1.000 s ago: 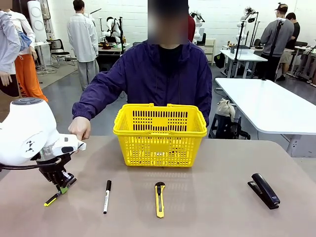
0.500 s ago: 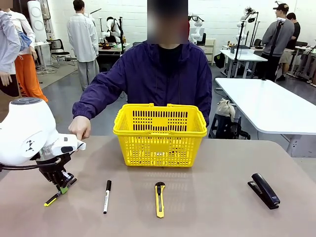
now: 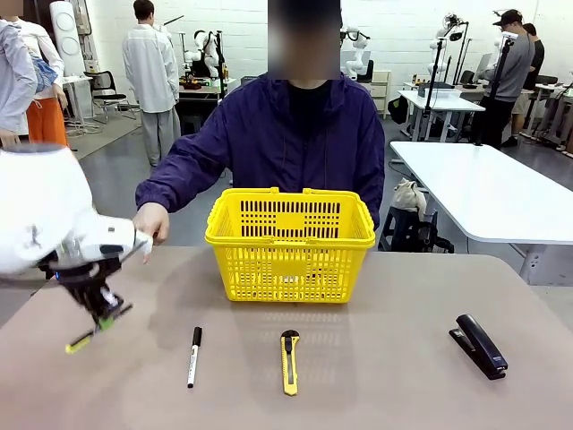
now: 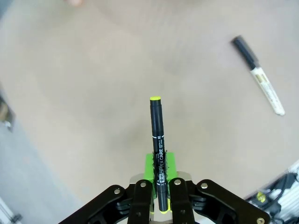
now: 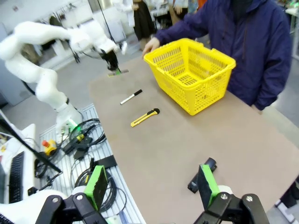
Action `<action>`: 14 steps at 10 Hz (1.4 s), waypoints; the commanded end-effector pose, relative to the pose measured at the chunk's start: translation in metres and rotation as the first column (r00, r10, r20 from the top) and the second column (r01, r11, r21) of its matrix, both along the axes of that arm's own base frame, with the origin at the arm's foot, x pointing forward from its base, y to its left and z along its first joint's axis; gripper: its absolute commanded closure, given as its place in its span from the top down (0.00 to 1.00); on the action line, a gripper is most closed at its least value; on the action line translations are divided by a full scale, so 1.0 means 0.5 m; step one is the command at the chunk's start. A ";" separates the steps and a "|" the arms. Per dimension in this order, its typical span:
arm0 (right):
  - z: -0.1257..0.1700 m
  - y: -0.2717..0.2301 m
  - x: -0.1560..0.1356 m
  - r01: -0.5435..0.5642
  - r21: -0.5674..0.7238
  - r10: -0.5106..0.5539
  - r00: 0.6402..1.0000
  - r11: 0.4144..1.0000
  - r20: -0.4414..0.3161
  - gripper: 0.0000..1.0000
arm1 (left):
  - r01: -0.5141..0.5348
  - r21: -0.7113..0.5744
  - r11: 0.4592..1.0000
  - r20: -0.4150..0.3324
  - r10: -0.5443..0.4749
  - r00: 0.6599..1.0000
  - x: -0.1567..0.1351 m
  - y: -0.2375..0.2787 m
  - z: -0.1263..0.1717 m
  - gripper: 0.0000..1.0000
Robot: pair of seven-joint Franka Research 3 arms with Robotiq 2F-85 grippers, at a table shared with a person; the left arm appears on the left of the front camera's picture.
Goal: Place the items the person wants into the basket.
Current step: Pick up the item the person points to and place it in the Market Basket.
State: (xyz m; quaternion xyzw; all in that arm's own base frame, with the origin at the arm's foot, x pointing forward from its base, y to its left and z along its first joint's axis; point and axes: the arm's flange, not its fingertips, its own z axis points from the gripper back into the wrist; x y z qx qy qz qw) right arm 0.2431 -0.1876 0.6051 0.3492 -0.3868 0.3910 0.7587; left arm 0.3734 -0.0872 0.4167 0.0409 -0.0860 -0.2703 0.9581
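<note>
The brown desk [image 3: 376, 385] runs from the robot's side across to the person [image 3: 295, 143] in a dark navy jacket, who sits at the middle of its far edge. One hand [image 3: 150, 220] of the person rests at that far edge, toward the left corner.

The yellow basket [image 3: 288, 269] stands upright at the middle of the far edge, just in front of the person, with its handles folded down on the rim.

The left arm [image 3: 40, 219] reaches in over the left edge of the desk. Its pincer [image 3: 100, 312] is clamped tight on the pen [image 3: 81, 340], gripping the black barrel near one end. The yellow-green end slopes down toward the near left corner. That tip is clear of the desk.

In the right wrist view the right pincer [image 5: 153, 184] stands wide apart with nothing between its green pads, above the right part of the desk.

The black stapler [image 3: 481, 346] lies flat near the right edge. The yellow-and-black utility knife [image 3: 289, 361] lies at the middle of the desk, between the basket and the near edge. The white marker [image 3: 193, 356] lies just to its left, black cap toward the far edge, well apart from the pen.
</note>
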 end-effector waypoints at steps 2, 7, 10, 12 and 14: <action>0.006 -0.001 0.003 -0.010 0.022 0.009 1.000 1.000 0.025 1.00 | 0.120 0.013 0.993 0.126 -0.121 0.985 -0.078 -0.036 0.266 0.00; 0.006 -0.001 0.003 -0.010 0.022 0.009 1.000 1.000 0.025 1.00 | 0.119 0.041 0.992 0.128 -0.124 0.984 -0.078 -0.072 0.353 0.00; 0.006 -0.001 0.003 -0.010 0.022 0.009 1.000 1.000 0.025 1.00 | 0.118 0.025 0.993 0.135 -0.120 0.984 -0.082 -0.068 0.345 0.00; 0.006 -0.001 0.003 -0.010 0.022 0.009 1.000 1.000 0.025 1.00 | 0.118 0.025 0.993 0.135 -0.120 0.984 -0.082 -0.068 0.345 0.00; 0.006 -0.001 0.003 -0.010 0.022 0.009 1.000 1.000 0.025 1.00 | 0.118 0.025 0.993 0.135 -0.120 0.984 -0.082 -0.068 0.345 0.00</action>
